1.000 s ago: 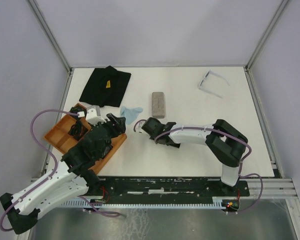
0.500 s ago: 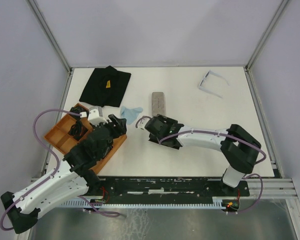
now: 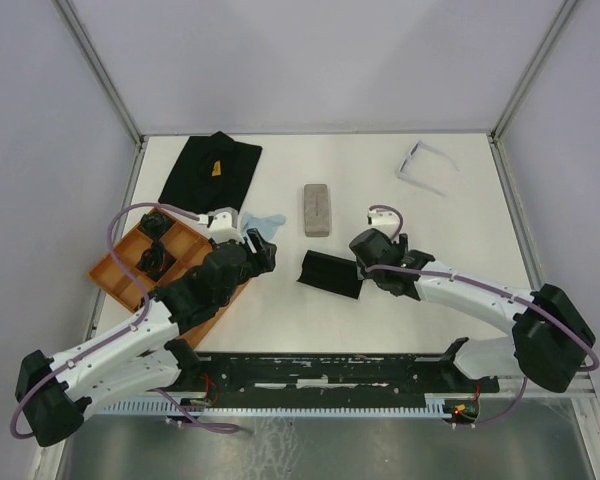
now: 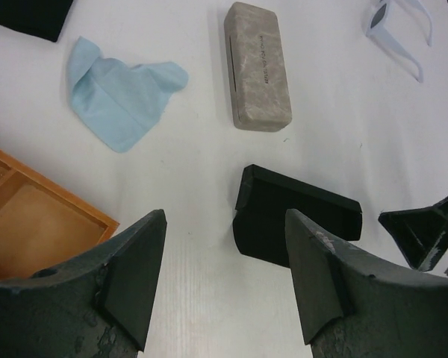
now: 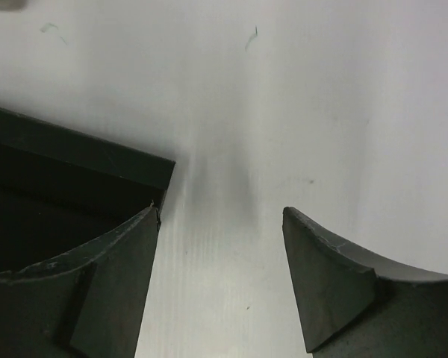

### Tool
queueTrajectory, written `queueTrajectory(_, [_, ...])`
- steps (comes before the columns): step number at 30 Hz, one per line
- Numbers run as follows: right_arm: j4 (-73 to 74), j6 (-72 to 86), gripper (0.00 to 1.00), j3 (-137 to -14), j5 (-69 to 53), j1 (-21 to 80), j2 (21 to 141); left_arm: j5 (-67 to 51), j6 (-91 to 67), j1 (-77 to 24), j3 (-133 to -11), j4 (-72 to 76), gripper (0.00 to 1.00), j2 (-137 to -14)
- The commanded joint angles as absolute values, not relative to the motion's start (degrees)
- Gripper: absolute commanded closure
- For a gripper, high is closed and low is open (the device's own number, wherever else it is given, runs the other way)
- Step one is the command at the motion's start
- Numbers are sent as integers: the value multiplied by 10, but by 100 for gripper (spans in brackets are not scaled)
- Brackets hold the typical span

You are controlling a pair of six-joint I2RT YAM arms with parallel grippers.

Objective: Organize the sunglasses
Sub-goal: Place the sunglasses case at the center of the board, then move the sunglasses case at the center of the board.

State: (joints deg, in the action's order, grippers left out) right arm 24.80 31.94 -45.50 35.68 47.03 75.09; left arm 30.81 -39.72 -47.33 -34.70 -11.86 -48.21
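Robotics laboratory test cell, viewed from above. A white surface (image 3: 460,240) is boxed in by blank pale walls (image 3: 310,60) that meet at bare aluminium posts (image 3: 100,70); a left arm (image 3: 110,355) and a right arm (image 3: 470,292), both white and black, are bolted to a dark metal rail (image 3: 330,370) along the near edge; lavender cables (image 3: 130,210) loop loose off the arms; a few staged props lie well apart: pale sunglasses (image 3: 407,167) far right, a grey case (image 3: 318,209) at centre, an orange compartment tray (image 3: 115,270) at left.
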Motion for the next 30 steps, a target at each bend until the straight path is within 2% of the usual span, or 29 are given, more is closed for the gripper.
queueTrajectory(1, [239, 474, 25, -429, 291, 448, 758, 278, -371, -471, -351, -69, 28, -493])
queueTrajectory(6, [195, 481, 29, -426, 239, 425, 787, 274, -369, -471, -351, -66, 28, -500])
queueTrajectory(16, [195, 468, 40, -443, 239, 417, 840, 274, -370, -471, -348, -64, 28, -502])
queueTrajectory(26, [180, 467, 75, -442, 234, 416, 840, 274, -374, -471, -345, -62, 28, -501])
queueTrajectory(30, [165, 453, 85, -453, 241, 413, 854, 274, -371, -471, -348, -61, 28, -505])
